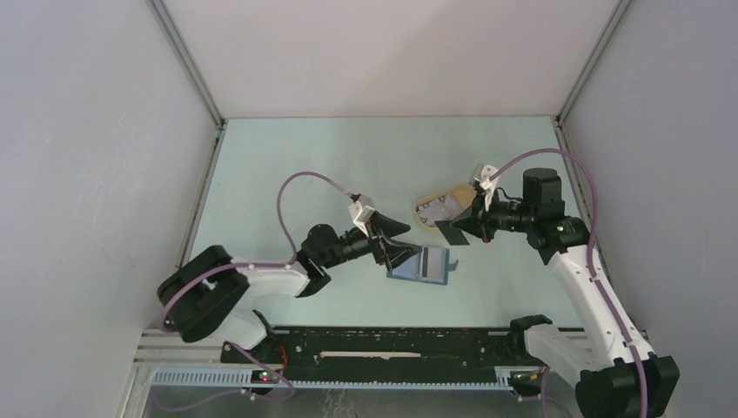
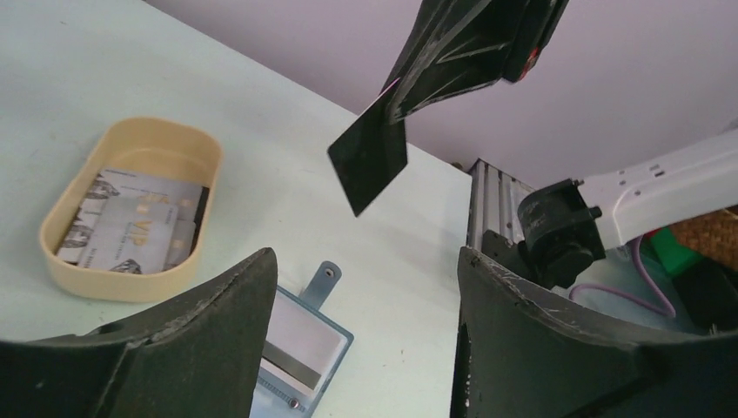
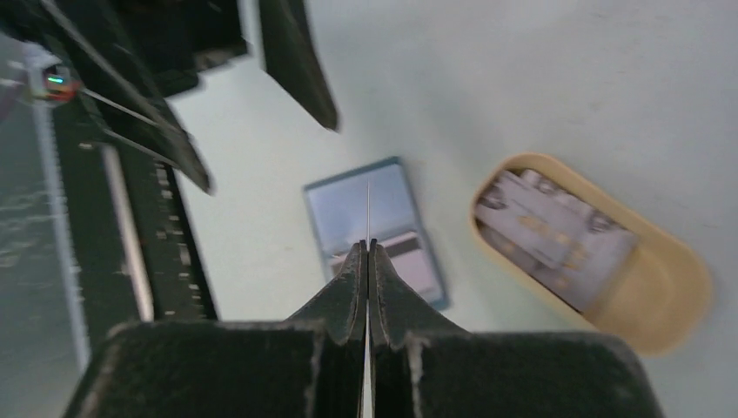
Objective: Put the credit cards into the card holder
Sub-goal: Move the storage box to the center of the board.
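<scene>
From above: left end effector (image 1: pixel 400 244) spread wide, gripping nothing, poised at the left edge of the open card holder (image 1: pixel 426 265), probably to take the card from the right end effector. Right end effector (image 1: pixel 466 226) pinched shut on a dark credit card (image 1: pixel 451 233), lifted clear of the counter, with the holder below and ahead and the beige tray (image 1: pixel 419 216) just beside. From the left wrist: fingers (image 2: pixel 200 340) far apart, holder (image 2: pixel 322 283) beneath, close by the left finger. Held card (image 2: pixel 370 165) hanging ahead and above, and other credit cards (image 2: pixel 130 226) lying in the tray ahead to the left. From the right wrist: jaws tight together, card (image 3: pixel 368 213) edge-on as a thin line over the holder (image 3: pixel 344 205), presumably held out for the left end effector to take; tray (image 3: pixel 674 300) off to the right.
</scene>
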Controlling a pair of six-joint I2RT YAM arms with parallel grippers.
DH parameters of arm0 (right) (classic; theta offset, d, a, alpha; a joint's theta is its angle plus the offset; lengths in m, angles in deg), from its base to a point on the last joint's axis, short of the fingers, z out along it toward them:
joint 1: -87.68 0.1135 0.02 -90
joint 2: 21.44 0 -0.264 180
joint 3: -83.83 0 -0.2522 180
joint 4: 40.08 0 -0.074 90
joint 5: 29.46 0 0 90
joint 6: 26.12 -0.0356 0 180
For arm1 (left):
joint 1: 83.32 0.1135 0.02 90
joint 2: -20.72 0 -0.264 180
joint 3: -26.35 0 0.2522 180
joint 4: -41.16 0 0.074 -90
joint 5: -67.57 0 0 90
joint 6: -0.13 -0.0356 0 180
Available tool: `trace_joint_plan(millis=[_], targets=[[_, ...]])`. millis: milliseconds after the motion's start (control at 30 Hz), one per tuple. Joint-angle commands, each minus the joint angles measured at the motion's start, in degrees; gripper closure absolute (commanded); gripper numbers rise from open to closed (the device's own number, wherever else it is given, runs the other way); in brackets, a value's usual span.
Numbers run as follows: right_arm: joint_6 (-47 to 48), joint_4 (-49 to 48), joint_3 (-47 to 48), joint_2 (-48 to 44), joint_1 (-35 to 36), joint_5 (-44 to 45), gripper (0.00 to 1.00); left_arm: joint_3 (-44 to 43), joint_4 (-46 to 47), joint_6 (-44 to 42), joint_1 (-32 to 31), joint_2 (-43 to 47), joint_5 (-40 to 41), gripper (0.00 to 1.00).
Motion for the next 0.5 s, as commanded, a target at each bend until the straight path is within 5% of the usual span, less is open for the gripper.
trace_joint_plan(millis=[0, 467], targets=[[-7.0, 0.2, 2.1, 0.3, -0.7, -12.1, 1.0, -2.3, 13.0, -0.7, 0.1, -5.7, -5.6, 0.19], [-15.1, -3.9, 2.1, 2.7, -2.6, -19.0, 1.0, -9.8, 16.8, 3.5, -2.4, -14.4, -10.9, 0.27]])
